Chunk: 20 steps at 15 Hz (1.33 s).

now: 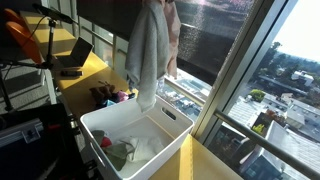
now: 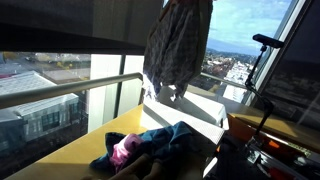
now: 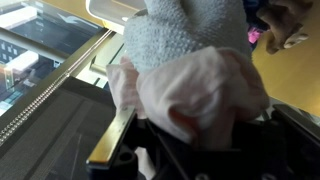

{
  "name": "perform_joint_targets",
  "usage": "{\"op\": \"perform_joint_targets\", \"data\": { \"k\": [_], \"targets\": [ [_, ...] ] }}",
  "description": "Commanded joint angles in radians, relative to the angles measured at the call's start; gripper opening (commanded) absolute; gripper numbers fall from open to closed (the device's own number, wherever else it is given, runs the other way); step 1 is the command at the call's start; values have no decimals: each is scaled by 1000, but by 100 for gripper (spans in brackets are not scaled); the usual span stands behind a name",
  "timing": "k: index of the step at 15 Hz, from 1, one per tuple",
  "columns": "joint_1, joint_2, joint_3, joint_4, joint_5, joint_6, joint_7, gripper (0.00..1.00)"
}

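Observation:
My gripper [image 3: 195, 140] is shut on a bundle of cloth: a grey towel [image 1: 148, 55] together with a pink garment [image 3: 190, 95]. The bundle hangs high in the air above a white plastic bin [image 1: 170, 113], and it shows in both exterior views, its folds trailing down toward the bin's rim [image 2: 175, 45]. The gripper itself is above the frame in both exterior views. In the wrist view the cloth fills the jaws and hides the fingertips.
The bin holds some small items including a red one [image 1: 106, 142]. A pile of clothes, blue and pink [image 2: 150, 148], lies on the yellow table [image 1: 95, 68] beside the bin. A large window with a railing [image 2: 60, 95] borders the table. A laptop [image 1: 72, 55] sits farther back.

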Motion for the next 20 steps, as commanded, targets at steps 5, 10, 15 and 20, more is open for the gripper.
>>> {"op": "perform_joint_targets", "data": {
  "k": [5,10,15,20],
  "targets": [
    [130,-102,97,56,-30,-100,69,0],
    [165,-94,121,-44,-38,-73,70,0],
    [172,-80,119,-184,-22,-43,64,0],
    [173,-37,123,-298,-29,22,73,0]
  ]
}}
